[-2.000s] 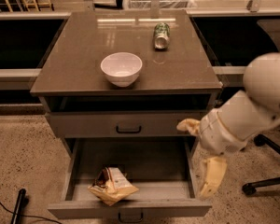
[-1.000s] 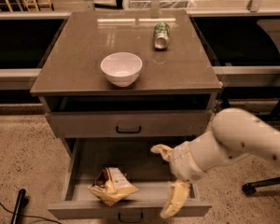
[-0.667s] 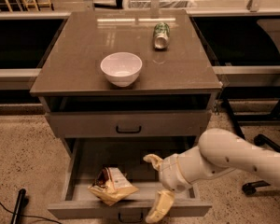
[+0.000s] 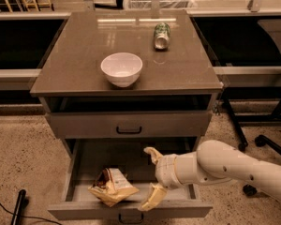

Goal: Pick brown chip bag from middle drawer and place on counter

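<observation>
The brown chip bag lies crumpled in the front left of the middle drawer, which is pulled out. My gripper is open, inside the drawer just right of the bag. One cream finger points up at the back and the other points down at the drawer's front. The fingers stand apart from the bag. The counter is the glossy grey-brown slab on top of the cabinet.
A white bowl stands at the counter's front middle. A green-and-white drink can lies at the back right. The upper drawer is shut. A chair base with castors is on the floor to the right.
My arm has swung from the cabinet's right side down and left into the open drawer. The gripper now sits close beside the bag. The bag has not moved.
</observation>
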Controlling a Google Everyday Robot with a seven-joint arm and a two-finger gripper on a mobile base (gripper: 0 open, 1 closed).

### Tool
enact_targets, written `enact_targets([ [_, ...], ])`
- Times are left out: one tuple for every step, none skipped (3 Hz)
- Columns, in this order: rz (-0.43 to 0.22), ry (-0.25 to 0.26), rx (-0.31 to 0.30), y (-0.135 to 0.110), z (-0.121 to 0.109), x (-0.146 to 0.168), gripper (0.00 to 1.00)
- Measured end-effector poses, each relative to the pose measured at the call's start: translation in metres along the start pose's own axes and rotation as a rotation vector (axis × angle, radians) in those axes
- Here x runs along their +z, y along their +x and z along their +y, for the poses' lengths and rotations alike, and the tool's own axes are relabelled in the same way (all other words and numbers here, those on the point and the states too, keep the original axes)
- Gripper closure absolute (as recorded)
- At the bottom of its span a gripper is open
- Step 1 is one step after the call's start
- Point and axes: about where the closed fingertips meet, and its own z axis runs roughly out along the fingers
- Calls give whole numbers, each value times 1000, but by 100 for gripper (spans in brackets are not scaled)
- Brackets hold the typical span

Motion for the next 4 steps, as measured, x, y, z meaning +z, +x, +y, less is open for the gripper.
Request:
enact_targets([
  [-24,-38,-70,-3,11,23,0],
  [-67,33,-208,-4,4,69,0],
  [-67,111,-277,-4,-9,108,22],
  [-40,119,-254,9,-19,132,24],
])
